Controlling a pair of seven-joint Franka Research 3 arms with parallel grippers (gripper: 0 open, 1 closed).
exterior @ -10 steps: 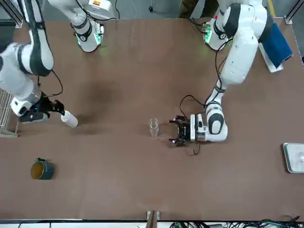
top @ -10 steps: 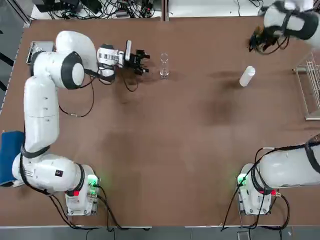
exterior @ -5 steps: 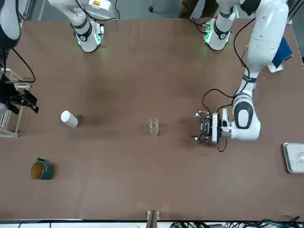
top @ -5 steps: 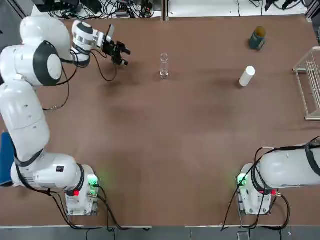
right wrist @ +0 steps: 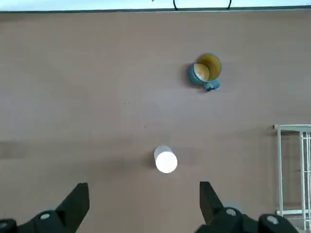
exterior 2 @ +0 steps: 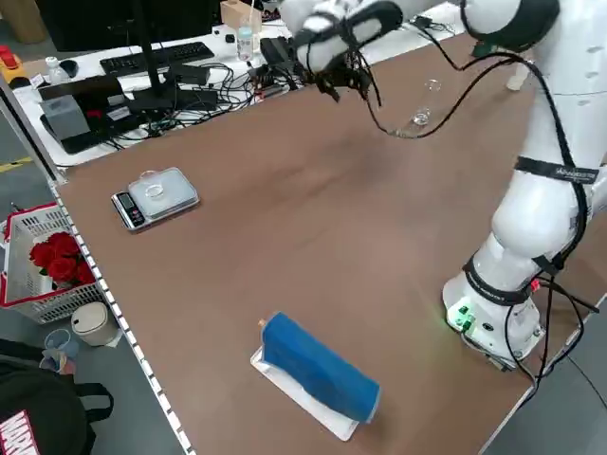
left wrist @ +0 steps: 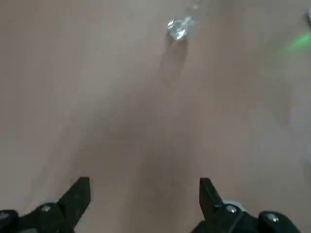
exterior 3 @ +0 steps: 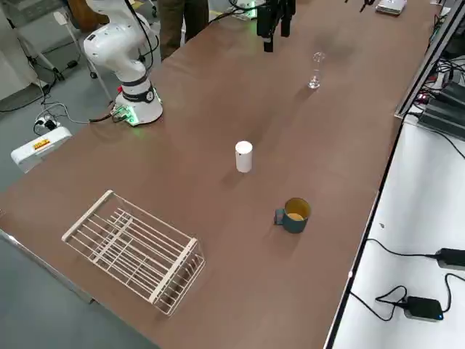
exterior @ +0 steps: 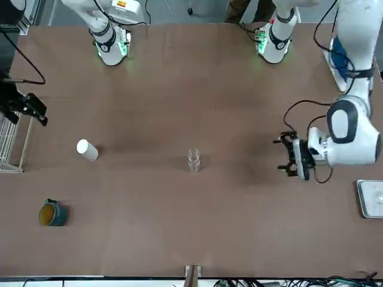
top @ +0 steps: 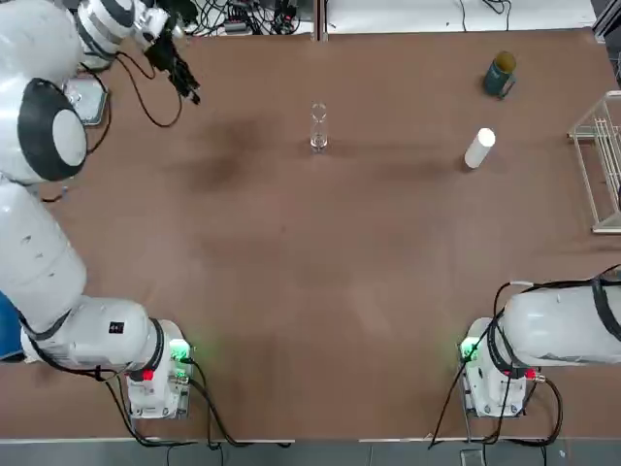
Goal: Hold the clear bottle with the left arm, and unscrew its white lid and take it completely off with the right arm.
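Leaving bottle and lid separate, likely because unscrewing is done.

Clear bottle upright mid-table, white lid well apart; left gripper and right gripper wide, empty, drawn aside, probably for clearance.

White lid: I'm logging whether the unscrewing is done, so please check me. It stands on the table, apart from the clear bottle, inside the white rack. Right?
Not inside the rack: the top view shows the white lid standing beside the white rack, outside it.
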